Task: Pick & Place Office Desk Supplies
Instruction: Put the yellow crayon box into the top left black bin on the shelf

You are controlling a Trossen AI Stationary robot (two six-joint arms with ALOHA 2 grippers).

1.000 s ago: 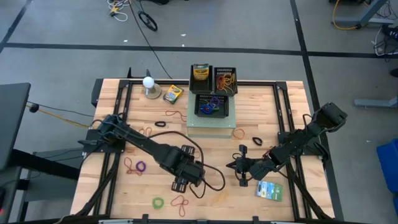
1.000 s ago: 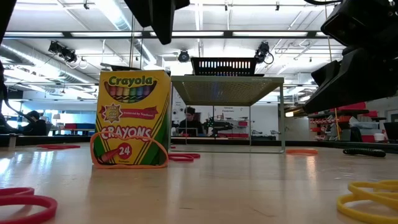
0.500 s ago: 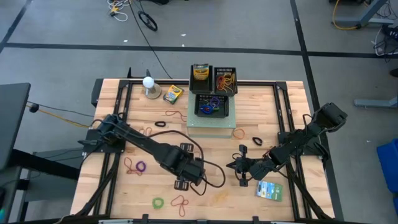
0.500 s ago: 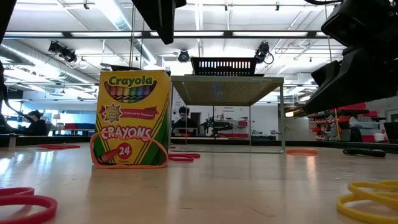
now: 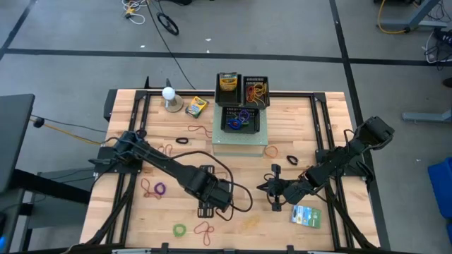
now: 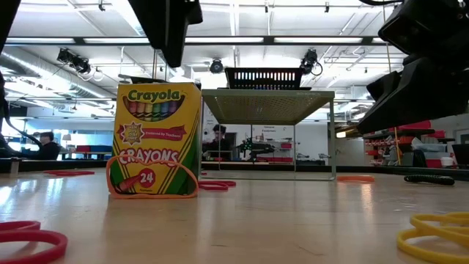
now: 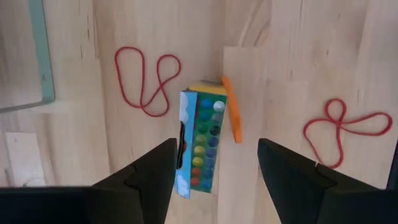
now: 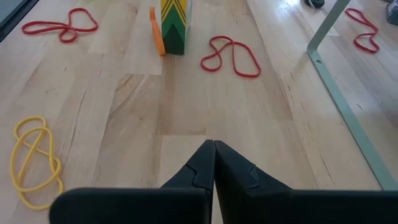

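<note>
A yellow-green crayon box (image 6: 154,139) stands upright on the table, and an orange rubber band (image 7: 231,118) leans against it. My left gripper (image 7: 217,149) hangs open above the box (image 7: 199,143), pointing down, with one finger to either side and clear of it. In the high view that gripper (image 5: 207,207) hides the box. My right gripper (image 8: 214,149) is shut and rests low over the wood toward the right (image 5: 272,190), holding nothing. A second crayon box (image 5: 195,106) lies near the far edge. A green-blue-white packet (image 5: 305,216) lies flat at the near right.
Black baskets (image 5: 242,118) sit on a pale green raised platform (image 5: 240,144) at the far middle; one holds a crayon box (image 5: 227,82). A white ball on a base (image 5: 169,95) stands at the far left. Loose rubber bands lie about: red (image 8: 230,56), yellow (image 8: 34,162), green (image 5: 180,230).
My left gripper has rolled about its own pointing line above the upright crayon box while staying over it. The box and the bands lie as before.
</note>
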